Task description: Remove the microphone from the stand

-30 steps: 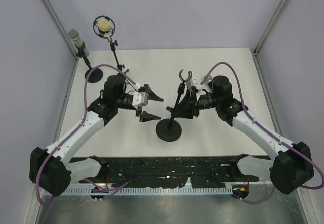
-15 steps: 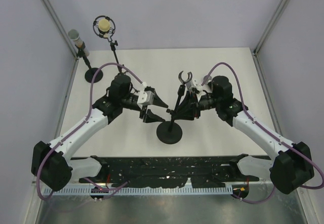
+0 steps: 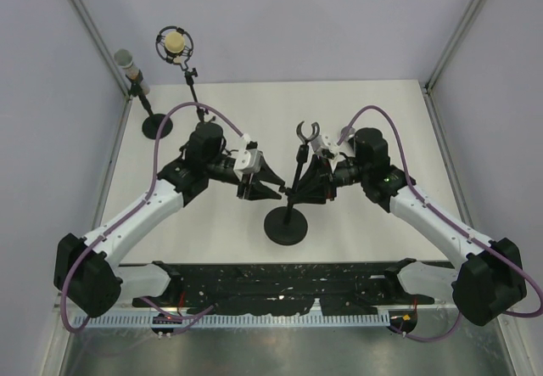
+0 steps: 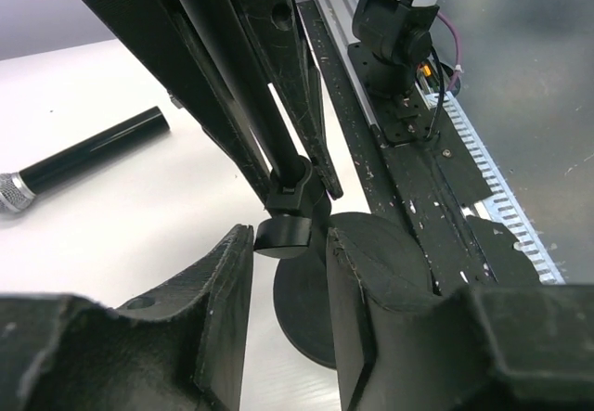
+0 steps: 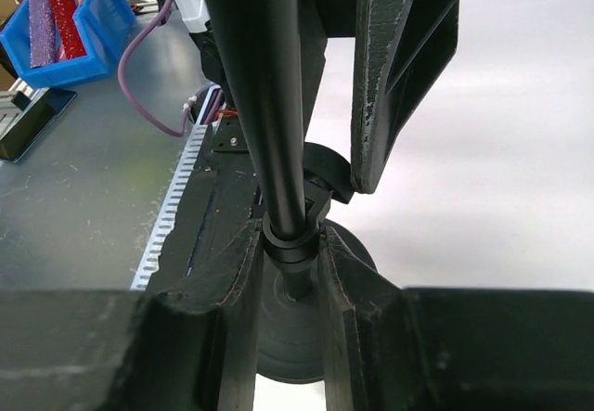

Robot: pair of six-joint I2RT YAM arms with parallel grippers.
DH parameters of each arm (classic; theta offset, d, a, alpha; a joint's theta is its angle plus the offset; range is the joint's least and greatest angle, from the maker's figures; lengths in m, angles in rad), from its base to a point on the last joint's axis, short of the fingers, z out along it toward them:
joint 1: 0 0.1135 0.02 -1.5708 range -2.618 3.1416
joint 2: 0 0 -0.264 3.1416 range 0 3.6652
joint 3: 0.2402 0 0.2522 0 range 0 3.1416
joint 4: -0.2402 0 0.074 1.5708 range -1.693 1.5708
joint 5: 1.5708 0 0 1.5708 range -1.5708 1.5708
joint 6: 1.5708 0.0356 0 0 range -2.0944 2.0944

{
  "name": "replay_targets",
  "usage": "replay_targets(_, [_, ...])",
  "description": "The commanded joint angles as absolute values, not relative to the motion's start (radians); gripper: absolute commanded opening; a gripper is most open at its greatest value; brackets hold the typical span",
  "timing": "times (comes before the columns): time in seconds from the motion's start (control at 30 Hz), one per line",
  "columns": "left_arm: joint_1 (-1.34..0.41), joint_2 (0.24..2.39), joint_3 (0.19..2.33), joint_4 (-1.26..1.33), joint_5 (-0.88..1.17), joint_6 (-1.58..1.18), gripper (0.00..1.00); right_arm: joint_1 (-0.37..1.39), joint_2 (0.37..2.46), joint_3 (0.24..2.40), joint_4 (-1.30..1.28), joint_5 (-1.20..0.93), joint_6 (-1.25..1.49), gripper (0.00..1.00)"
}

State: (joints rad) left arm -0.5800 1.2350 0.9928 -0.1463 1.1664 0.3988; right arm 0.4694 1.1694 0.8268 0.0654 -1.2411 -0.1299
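Note:
The black stand has a round base, a leaning pole and an empty clip on top. My right gripper is shut on the stand's pole, just above a collar. My left gripper is open, its fingertips at either side of a round knob on the pole, with gaps showing. A black microphone with a silver head lies on the white table behind the stand in the left wrist view. It is partly hidden in the top view.
Two other stands are at the back left: one holds a grey microphone, the other a yellowish one in a ring mount. A black rail runs along the table's near edge. Cage posts stand at the corners.
My left gripper has moved right to the stand's pole and its jaws have narrowed. The stand's base has shifted slightly. My right gripper keeps its hold.

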Motion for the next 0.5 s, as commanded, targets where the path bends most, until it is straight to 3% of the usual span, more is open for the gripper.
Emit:
replay_targets(0.0, [-0.603, 1.249, 1.025, -0.138, 1.175, 0.382, 0.35, 0.468, 1.149, 0.862, 0.123, -1.266, -0.14, 0.06])
replay_targets(0.07, [-0.606, 1.253, 1.026, -0.138, 1.17, 0.379, 0.32, 0.468, 1.147, 0.861, 0.121, -1.267, -0.141, 0.05])
replay_targets(0.17, [-0.607, 1.255, 1.026, -0.138, 1.155, 0.371, 0.19, 0.468, 1.146, 0.862, 0.115, -1.267, -0.147, 0.06])
replay_targets(0.47, [-0.607, 1.301, 1.04, -0.055, 1.144, 0.151, 0.08, 0.466, 1.134, 0.882, 0.006, -1.241, -0.29, 0.05])
